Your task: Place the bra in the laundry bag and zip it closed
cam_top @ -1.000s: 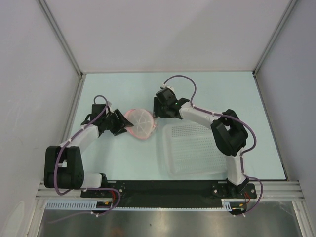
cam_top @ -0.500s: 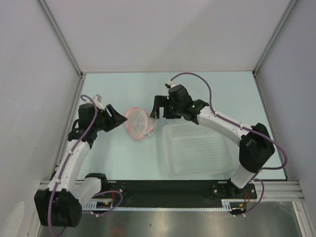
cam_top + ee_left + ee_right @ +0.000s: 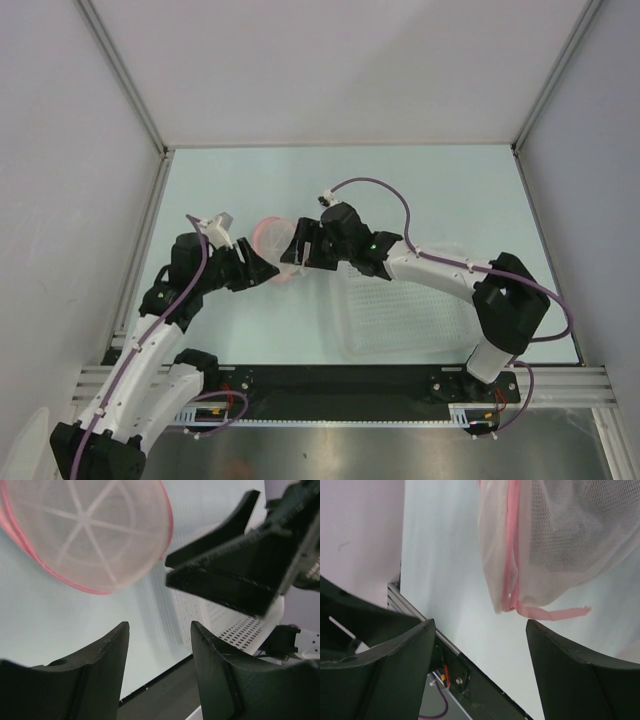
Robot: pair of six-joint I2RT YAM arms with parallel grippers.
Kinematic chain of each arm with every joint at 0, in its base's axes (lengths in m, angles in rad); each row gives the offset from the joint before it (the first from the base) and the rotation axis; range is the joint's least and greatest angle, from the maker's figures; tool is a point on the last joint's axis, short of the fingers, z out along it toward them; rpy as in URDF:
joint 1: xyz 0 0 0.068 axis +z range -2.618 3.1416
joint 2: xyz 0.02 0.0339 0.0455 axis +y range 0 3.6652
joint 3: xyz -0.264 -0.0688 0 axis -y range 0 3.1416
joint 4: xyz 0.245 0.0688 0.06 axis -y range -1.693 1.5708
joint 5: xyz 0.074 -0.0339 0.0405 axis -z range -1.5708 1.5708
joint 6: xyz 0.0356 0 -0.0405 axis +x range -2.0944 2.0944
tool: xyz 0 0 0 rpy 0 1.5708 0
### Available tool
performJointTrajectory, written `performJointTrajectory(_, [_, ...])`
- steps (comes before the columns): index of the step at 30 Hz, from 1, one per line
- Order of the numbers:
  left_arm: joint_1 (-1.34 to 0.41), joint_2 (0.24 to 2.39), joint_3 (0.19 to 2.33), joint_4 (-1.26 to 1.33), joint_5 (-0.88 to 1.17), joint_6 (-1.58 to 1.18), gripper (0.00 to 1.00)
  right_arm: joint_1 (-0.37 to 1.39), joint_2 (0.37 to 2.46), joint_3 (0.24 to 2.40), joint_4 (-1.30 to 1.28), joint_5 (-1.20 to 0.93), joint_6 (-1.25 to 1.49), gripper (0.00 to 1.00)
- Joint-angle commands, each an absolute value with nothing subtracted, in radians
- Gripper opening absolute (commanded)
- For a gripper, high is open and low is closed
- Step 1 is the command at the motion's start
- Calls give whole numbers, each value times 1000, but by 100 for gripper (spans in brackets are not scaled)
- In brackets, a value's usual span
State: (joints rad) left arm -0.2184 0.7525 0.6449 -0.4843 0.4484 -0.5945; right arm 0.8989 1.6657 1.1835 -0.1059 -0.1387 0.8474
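Note:
The laundry bag (image 3: 272, 238), a white mesh pouch with pink trim, lies on the table between my two grippers. In the left wrist view it (image 3: 90, 530) lies beyond my fingers, round side facing me. In the right wrist view it (image 3: 560, 540) hangs at the top right with a loose pink tab (image 3: 555, 612). My left gripper (image 3: 262, 272) is open and empty at its near side. My right gripper (image 3: 300, 248) is open and empty at its right edge, touching nothing that shows. The bra is not in view.
A white perforated plastic basket (image 3: 400, 305) sits to the right of the bag, under my right forearm; it also shows in the left wrist view (image 3: 240, 625). The black rail at the table's near edge (image 3: 485, 690) lies beyond the right fingers. Grey walls enclose the table.
Both grippers have closed in on the bag: the left moved right toward it, the right moved left and nearer. The bag is now partly covered by them.

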Motion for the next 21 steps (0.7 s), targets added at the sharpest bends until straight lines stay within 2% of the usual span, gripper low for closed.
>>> performJointTrajectory(1, [-310, 687, 646, -503, 368, -638, 57, 900, 1709, 1183, -20, -84, 948, 77])
performJointTrajectory(6, [-353, 615, 641, -531, 290, -649, 57, 913, 1704, 1167, -40, -23, 980, 73])
performJointTrajectory(12, [-367, 617, 620, -529, 295, -641, 62, 923, 1713, 1157, -52, -2, 1002, 73])
performJointTrajectory(16, [-402, 606, 586, -514, 253, -656, 56, 923, 1750, 1163, -9, -3, 1018, 69])
performJointTrajectory(17, [-409, 591, 571, -508, 249, -661, 53, 922, 1765, 1173, -9, -5, 1025, 63])
performJointTrajectory(20, [-442, 552, 525, -477, 215, -693, 48, 917, 1782, 1187, -8, -12, 1055, 59])
performJointTrajectory(21, [-454, 546, 512, -468, 204, -702, 48, 917, 1784, 1192, 24, -14, 1066, 53])
